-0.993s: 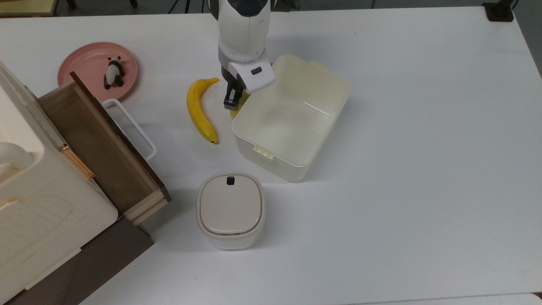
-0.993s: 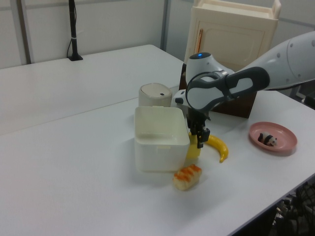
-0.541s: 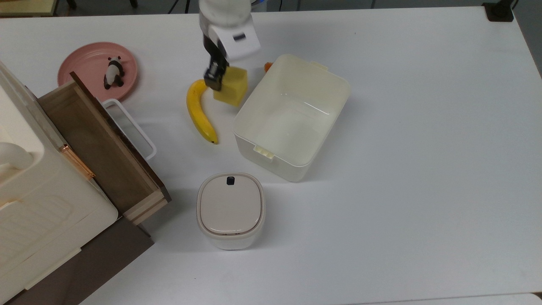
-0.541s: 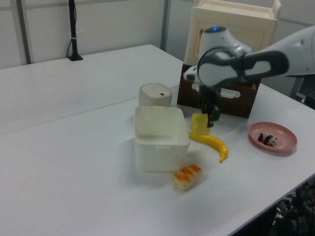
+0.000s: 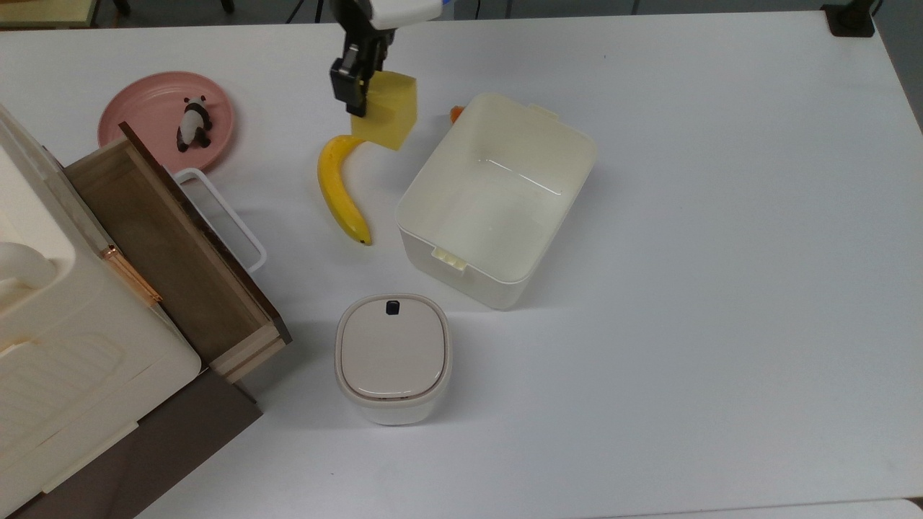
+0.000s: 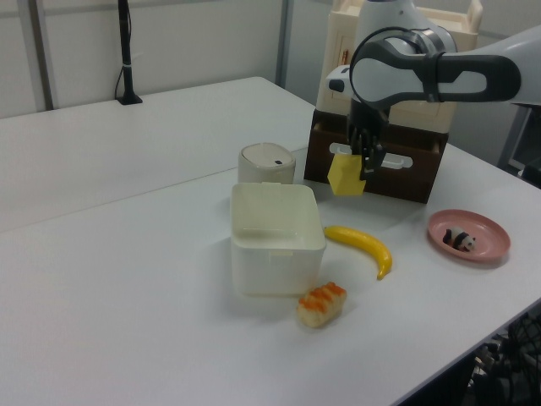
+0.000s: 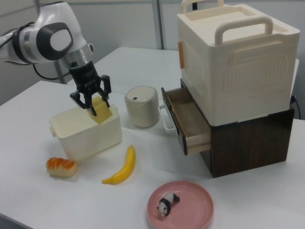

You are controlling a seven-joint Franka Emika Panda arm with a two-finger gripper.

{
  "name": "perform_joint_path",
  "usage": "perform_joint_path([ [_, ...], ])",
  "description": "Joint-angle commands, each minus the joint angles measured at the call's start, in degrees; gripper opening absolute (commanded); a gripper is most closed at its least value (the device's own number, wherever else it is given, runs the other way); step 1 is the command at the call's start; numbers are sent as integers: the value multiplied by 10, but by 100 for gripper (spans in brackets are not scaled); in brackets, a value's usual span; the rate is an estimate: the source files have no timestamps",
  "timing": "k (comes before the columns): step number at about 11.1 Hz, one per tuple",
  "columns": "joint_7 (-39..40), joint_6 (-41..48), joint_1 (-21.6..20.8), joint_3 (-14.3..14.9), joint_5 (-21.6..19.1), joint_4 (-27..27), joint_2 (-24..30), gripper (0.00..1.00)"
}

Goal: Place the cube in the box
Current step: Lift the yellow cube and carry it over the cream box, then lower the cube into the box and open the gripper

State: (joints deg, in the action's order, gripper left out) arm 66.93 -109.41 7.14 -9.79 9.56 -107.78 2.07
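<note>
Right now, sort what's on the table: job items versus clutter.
Job: cube, held up by the tool; box, empty.
Clutter: banana, pastry, lidded bin, pink plate with panda, open drawer.

cube (image 5: 386, 109) pale yellow | box (image 5: 570, 173) cream-white | banana (image 5: 339, 191) yellow | plate (image 5: 155, 108) pink

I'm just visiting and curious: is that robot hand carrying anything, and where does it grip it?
Yes: the pincer holds the cube, pinched at one upper edge, lifted clear of the table.
</note>
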Motion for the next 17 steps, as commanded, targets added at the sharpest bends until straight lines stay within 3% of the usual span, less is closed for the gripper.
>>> perform_joint_path([
  [1, -49, -36, -25, -29, -6, 15, -24, 38],
  [4, -115, -93, -67, -30, 0, 15, -54, 40],
  [6, -142, -100, -78, -30, -1, 15, -58, 55],
  [7, -145, -100, -78, -30, -4, 15, -58, 84],
  [8, -150, -100, -78, -30, -6, 16, -58, 93],
  [9, -152, -100, -78, -30, -6, 16, -57, 97],
  [16, -153, -95, -74, -30, -5, 17, -44, 96],
  [17, -158, -88, -69, -30, -7, 16, -32, 100],
])
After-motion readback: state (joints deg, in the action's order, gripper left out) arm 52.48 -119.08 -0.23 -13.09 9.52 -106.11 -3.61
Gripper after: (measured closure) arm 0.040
